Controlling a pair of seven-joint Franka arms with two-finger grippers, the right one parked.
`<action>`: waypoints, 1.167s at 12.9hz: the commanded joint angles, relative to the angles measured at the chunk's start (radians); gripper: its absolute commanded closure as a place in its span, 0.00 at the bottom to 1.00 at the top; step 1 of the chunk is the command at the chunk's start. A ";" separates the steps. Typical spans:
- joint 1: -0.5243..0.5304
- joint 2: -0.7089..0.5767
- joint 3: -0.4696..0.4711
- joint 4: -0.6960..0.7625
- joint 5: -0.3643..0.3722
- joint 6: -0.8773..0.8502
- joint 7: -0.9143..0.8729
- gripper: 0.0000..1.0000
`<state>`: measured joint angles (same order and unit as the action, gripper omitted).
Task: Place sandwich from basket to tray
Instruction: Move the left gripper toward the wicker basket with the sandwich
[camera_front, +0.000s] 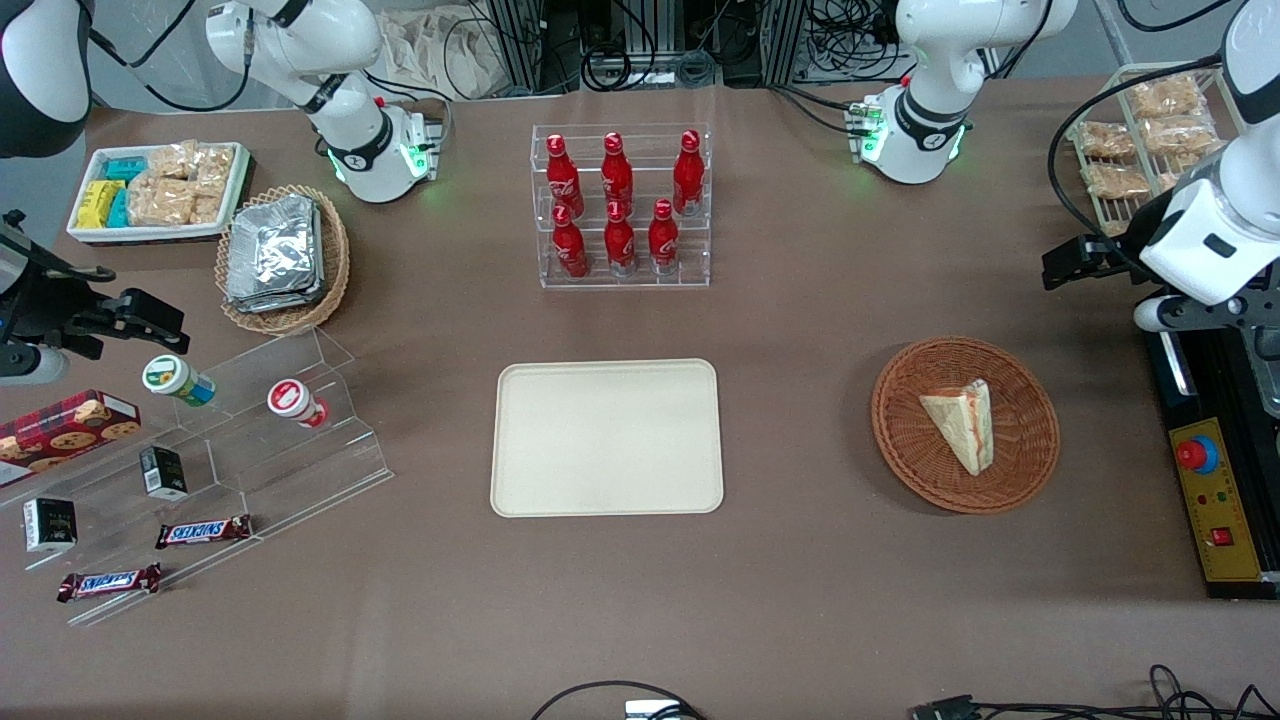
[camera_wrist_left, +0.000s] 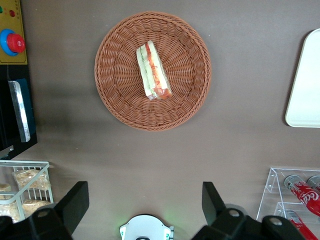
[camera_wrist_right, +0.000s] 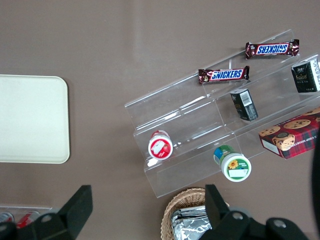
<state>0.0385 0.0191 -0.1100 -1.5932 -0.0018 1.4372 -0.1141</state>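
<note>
Sandwich (camera_front: 962, 424) lying in basket (camera_front: 965, 424), bread side up from the front, red and green filling stripe showing from the wrist cam. Sits roughly mid-basket, tilted on its side. End effector (camera_wrist_left: 145, 210) raised above the desk (camera_front: 800, 330), spread wide, nothing between the fingers (camera_wrist_left: 75, 202), well apart from the basket and off toward the working arm's end. Basket farther out from end effector than bare desk, straight ahead of the open fingers. Tray (camera_front: 607, 437) flat on the desk, beside the basket, toward the parked arm, well apart from end effector. Cola rack (camera_front: 622, 205) also well apart, off to one side of the fingers.
</note>
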 joint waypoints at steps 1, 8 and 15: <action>-0.011 -0.013 0.015 -0.013 -0.033 0.014 0.014 0.00; 0.006 0.024 0.010 0.005 -0.041 0.019 0.010 0.00; 0.011 0.211 0.047 0.022 -0.027 0.163 0.001 0.00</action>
<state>0.0456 0.1643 -0.0904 -1.5946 -0.0305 1.5691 -0.1119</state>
